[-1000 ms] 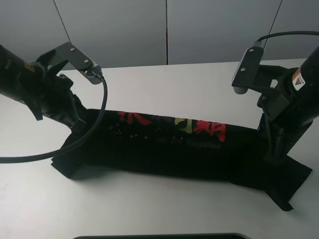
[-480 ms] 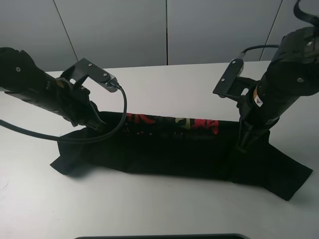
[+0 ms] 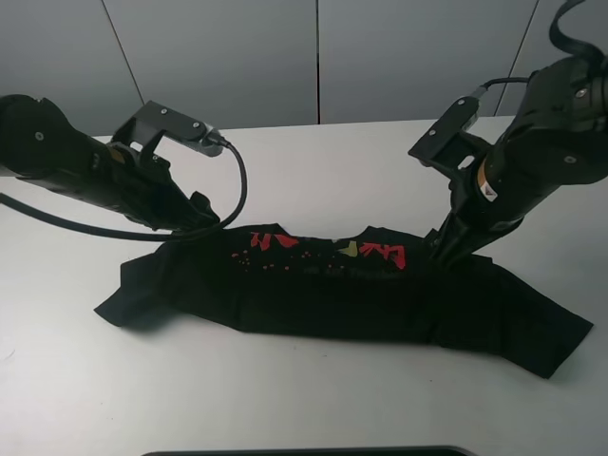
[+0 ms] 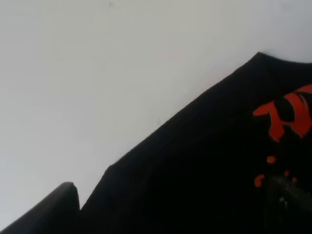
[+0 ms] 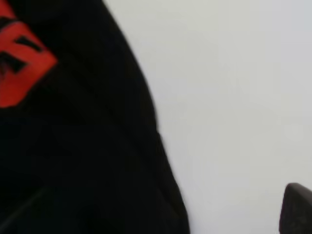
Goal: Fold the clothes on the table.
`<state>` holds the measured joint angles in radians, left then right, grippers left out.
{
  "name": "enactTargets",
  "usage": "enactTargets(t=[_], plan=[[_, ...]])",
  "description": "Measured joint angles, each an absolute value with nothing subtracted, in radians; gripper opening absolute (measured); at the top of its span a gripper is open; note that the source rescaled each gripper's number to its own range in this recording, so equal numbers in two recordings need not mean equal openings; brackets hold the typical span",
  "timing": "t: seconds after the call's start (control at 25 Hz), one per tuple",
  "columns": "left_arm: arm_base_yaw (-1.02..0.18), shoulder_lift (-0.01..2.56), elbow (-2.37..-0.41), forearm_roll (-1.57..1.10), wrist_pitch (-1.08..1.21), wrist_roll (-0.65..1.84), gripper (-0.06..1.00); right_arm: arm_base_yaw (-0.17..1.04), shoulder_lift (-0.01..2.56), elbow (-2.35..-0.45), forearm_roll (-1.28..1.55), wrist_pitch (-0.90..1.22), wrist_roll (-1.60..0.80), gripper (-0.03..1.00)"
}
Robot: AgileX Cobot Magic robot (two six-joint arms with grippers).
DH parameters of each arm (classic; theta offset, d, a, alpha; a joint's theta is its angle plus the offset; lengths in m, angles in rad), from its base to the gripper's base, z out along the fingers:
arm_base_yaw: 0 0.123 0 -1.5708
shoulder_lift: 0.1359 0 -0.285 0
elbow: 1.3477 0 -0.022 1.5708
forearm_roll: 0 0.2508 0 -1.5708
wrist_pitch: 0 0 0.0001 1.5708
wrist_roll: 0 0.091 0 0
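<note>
A robot test lab — plain grey wall panels (image 3: 313,57) behind the left claw (image 3: 202,220) and the right claw (image 3: 439,249), a wide white table (image 3: 332,161) beneath them, a black cable (image 3: 243,185) looping just beside the left claw.

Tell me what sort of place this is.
Probably a robotics lab or test cell: a left arm and right arm work over a white table with a black T-shirt, plain grey wall panels behind.

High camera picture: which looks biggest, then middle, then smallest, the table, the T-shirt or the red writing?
1. table, wider than the T-shirt
2. T-shirt
3. red writing, just small patches on it
</note>
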<state>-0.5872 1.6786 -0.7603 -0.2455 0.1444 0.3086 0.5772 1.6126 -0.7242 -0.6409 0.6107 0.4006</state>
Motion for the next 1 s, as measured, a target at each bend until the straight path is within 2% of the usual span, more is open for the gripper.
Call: enactTargets(t=[0.16, 0.4, 0.76, 1.0], plan=[[-0.585, 1.679, -0.775, -0.245, 0.268, 0.190, 0.99, 0.577, 1.613, -0.724, -0.630, 0.704, 0.478, 1.00], [-0.553, 1.679, -0.797, -0.251, 0.483, 0.116, 0.99, 0.569, 1.602, -0.724, -0.438, 0.751, 0.489, 1.00], [-0.501, 1.698, -0.801, -0.229, 0.528, 0.082, 0.99, 0.388, 1.602, -0.724, -0.142, 0.745, 0.391, 1.00], [-0.500, 1.698, -0.801, -0.196, 0.530, 0.082, 0.99, 0.366, 1.602, -0.671, -0.108, 0.679, 0.410, 1.00]])
